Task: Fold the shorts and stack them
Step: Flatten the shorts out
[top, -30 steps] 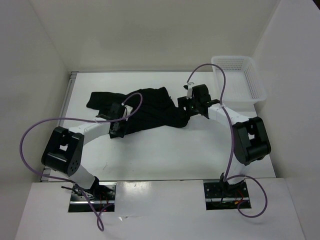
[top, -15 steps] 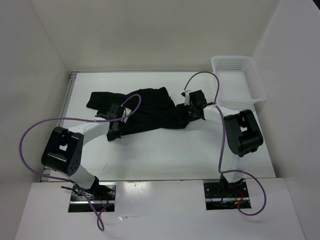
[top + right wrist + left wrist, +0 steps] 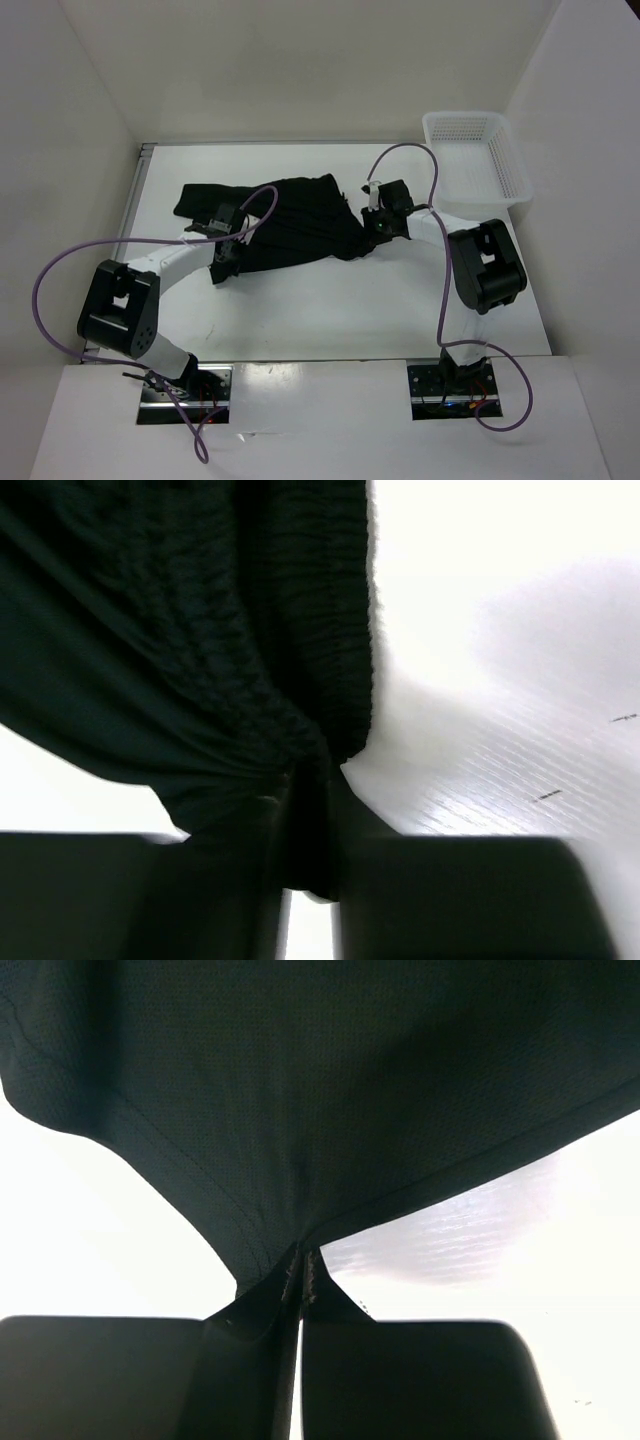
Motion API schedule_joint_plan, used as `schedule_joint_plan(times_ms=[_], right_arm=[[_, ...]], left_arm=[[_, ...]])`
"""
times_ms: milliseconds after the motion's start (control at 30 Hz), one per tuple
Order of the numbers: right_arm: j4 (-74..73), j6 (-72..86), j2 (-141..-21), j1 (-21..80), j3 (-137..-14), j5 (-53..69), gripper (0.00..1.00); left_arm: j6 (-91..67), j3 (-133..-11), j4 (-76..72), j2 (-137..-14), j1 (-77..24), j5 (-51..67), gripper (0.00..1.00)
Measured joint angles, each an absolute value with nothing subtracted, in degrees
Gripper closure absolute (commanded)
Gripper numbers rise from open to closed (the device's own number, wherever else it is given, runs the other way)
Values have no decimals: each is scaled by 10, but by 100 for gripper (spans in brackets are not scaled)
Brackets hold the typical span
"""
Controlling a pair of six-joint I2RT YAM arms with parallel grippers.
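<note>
The black shorts (image 3: 290, 225) lie crumpled across the middle of the white table. My left gripper (image 3: 222, 262) is shut on a hem corner of the shorts (image 3: 300, 1140) at their near left edge, and the fabric fans out from its fingertips. My right gripper (image 3: 372, 232) is at the right end of the shorts (image 3: 200, 660), shut on the gathered waistband, which bunches between its fingers.
A white plastic mesh basket (image 3: 478, 160) stands at the back right corner of the table. White walls enclose the table on the left, back and right. Purple cables loop from both arms.
The left gripper closed on the hem and drew slightly left. The right gripper moved down onto the waistband and closed on it.
</note>
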State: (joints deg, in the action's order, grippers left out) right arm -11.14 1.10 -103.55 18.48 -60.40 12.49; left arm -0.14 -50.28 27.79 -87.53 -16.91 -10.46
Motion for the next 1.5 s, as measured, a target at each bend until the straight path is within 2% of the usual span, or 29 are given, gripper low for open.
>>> schedule_joint_plan(times_ms=[67,167,267,367,467,533,600,667,733,933,1100,1300,1500], right_arm=[[-112,12,-1038,185,-613,128,99],[-119,14,-1058,185,-654,124,100],[-157,17,-1098,185,-761,116,100],[-176,28,-1149,185,-941,101,100],[-178,35,-1169,185,-1109,70,100],[-173,33,-1161,183,-1183,55,100],[-166,25,-1132,175,-1207,51,100],[-168,3,-1088,161,-1190,58,100],[-176,-32,-1037,146,-1140,82,100],[-269,-177,-927,134,-932,168,100],[-375,-323,-914,151,-747,181,100],[-459,-454,-888,243,-591,138,100],[-502,-531,-851,260,-569,105,100]], left_arm=[[-1,-505,279,-875,-169,-103,100],[-1,-517,279,-875,-167,-104,100],[-1,-578,284,-892,-154,-110,100],[-1,-775,287,-968,-122,-117,100],[-1,-1037,230,-1049,-84,-116,100],[-2,-1127,203,-1049,-66,-117,100],[-2,-1163,192,-1018,-54,-121,100],[-2,-1145,186,-967,-53,-122,100],[-2,-1079,182,-901,-60,-121,100],[-2,-797,210,-746,-102,-124,100],[-2,-559,277,-658,-168,-131,100],[-2,-472,368,-627,-191,-93,100],[-2,-457,439,-609,-205,-24,94]])
